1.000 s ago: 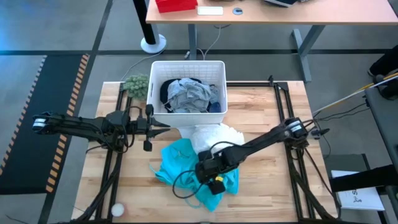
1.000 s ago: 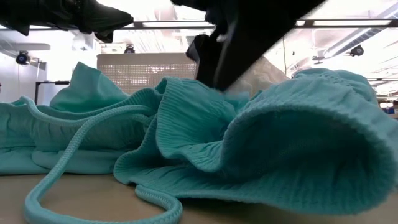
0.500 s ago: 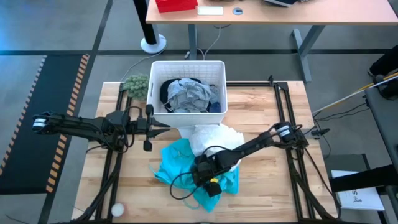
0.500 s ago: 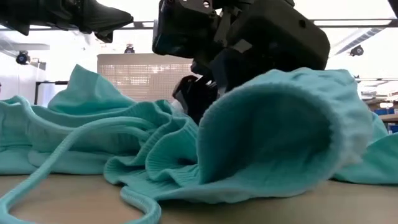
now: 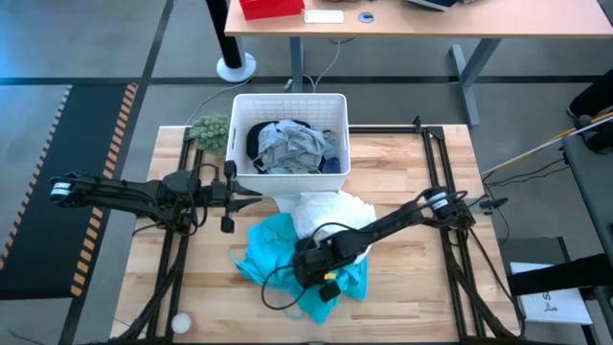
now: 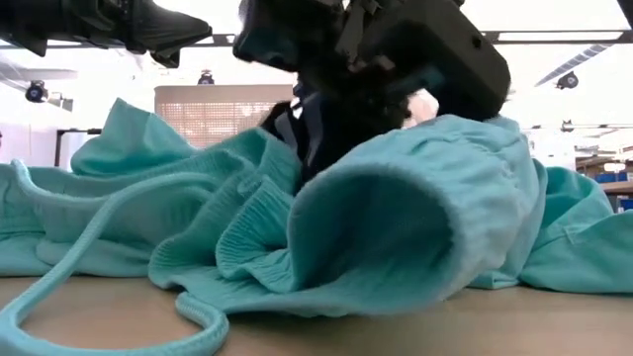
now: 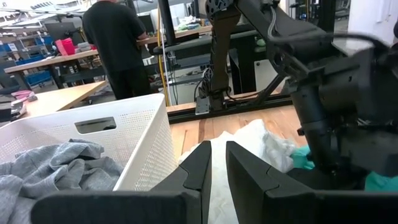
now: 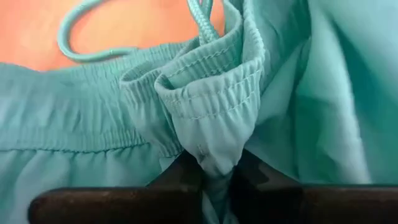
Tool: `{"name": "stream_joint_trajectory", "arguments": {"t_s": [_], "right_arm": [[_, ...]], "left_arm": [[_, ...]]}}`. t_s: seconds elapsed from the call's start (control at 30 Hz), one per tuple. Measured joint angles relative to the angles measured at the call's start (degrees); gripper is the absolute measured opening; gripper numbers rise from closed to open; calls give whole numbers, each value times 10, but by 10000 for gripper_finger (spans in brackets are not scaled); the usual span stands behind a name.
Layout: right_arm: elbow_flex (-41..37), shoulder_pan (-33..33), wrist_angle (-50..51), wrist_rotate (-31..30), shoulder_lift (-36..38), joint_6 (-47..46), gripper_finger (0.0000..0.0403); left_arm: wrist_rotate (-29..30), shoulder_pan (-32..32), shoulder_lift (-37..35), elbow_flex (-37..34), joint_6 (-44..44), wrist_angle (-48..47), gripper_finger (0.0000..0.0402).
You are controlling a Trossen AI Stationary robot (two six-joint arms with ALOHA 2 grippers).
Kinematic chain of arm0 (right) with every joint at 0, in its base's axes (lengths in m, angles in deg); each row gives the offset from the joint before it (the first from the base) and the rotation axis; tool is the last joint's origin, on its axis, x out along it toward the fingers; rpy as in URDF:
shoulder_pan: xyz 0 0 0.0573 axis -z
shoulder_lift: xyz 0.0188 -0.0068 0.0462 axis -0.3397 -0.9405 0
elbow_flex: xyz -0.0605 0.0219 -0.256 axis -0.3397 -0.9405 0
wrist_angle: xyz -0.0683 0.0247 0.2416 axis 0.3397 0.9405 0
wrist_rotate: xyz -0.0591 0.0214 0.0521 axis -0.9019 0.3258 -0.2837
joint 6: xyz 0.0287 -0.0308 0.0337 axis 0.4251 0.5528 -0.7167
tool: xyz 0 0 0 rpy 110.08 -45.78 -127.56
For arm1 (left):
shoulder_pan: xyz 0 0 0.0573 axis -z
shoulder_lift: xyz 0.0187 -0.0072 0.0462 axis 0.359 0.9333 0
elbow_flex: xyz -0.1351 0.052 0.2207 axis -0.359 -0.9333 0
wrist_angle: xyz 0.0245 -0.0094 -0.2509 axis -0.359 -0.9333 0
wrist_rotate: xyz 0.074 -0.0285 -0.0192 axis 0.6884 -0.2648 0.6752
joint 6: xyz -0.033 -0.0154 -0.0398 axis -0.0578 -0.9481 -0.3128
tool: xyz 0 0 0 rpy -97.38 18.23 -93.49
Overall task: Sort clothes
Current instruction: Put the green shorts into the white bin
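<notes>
A teal garment (image 5: 273, 251) with a drawstring (image 8: 87, 53) lies crumpled on the wooden table near its front edge, partly under a white garment (image 5: 330, 211). My right gripper (image 5: 308, 264) is down in the teal cloth (image 6: 396, 227) and shut on it. Grey and dark clothes (image 5: 292, 146) lie in the white bin (image 5: 287, 99) at the back. My left gripper (image 5: 251, 194) hangs level above the table just left of the bin, shut and with nothing in it (image 7: 217, 165). My right gripper pinches a bunched fold of the teal garment's elastic waistband (image 8: 211, 152) between its two fingers. The fingers come from above, slanting down from the table's right. Several layers are gathered in the pinch. The rest of the garment lies slack on the table.
A small green fuzzy plant (image 5: 211, 129) stands at the bin's left corner. The drawstring loops loose (image 6: 89, 247) over the table toward the front. A person (image 7: 115, 43) stands at benches beyond the table. Bare wood shows at the right (image 5: 421, 278).
My right gripper has sunk into the teal garment and shifted a little toward the table's left. The waistband has bunched up around it, and the ribbed opening facing the front edge has been pushed over and lowered.
</notes>
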Motion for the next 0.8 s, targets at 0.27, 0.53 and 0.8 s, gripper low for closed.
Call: {"name": "stream_joint_trajectory", "arguments": {"t_s": [0.27, 0.53, 0.8], "right_arm": [[47, 0, 40, -20, 55, 20, 6], [99, -3, 156, -138, 126, 41, 2], [141, -12, 178, -269, 214, 56, 1]], "left_arm": [[0, 0, 0, 0, 2, 0, 36], [0, 0, 0, 0, 2, 0, 36], [0, 0, 0, 0, 2, 0, 36]]}}
